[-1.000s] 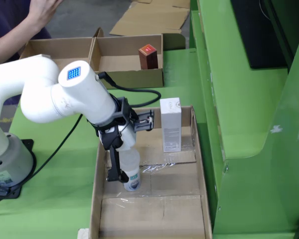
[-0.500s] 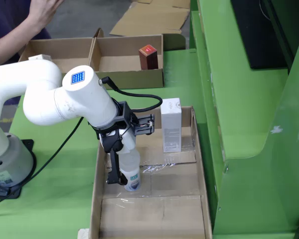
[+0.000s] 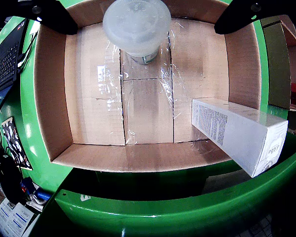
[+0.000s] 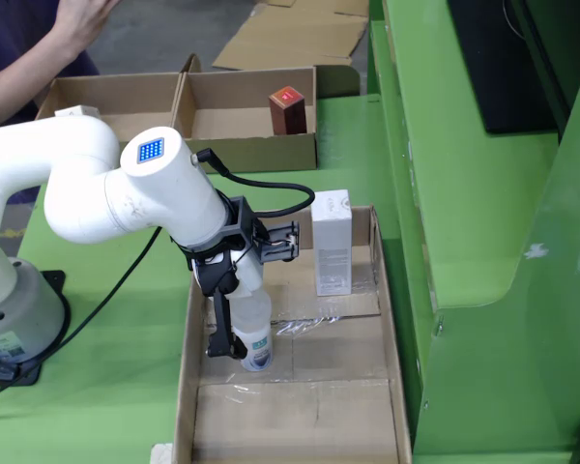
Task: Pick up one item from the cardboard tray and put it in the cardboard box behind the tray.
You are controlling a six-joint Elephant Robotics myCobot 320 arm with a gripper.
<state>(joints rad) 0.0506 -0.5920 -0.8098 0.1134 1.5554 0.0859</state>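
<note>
A clear bottle with a white cap (image 3: 136, 25) stands upright in the long cardboard tray (image 3: 49, 98). My gripper (image 3: 145, 28) is open, one black finger (image 3: 52, 15) on each side of the bottle, with gaps to the cap. In the fixed view the gripper (image 4: 240, 338) reaches down around the bottle (image 4: 255, 333) at the left side of the tray (image 4: 391, 387). A tall white carton (image 4: 331, 242) stands at the tray's far end, also visible as the carton (image 3: 241, 133) in the wrist view. Behind the tray is the divided cardboard box (image 4: 246, 145) holding a red-brown pack (image 4: 287, 109).
Green table (image 4: 126, 387) surrounds the tray. A green raised structure (image 4: 483, 242) runs along the right. The arm's base (image 4: 14, 319) and black cable (image 4: 116, 285) are at left. A person (image 4: 39, 48) sits at the far left behind the box. Flat cardboard (image 4: 290, 39) lies further back.
The arm's upper joint shifted slightly right over the last second. The gripper stays around the bottle, which still stands on the tray floor.
</note>
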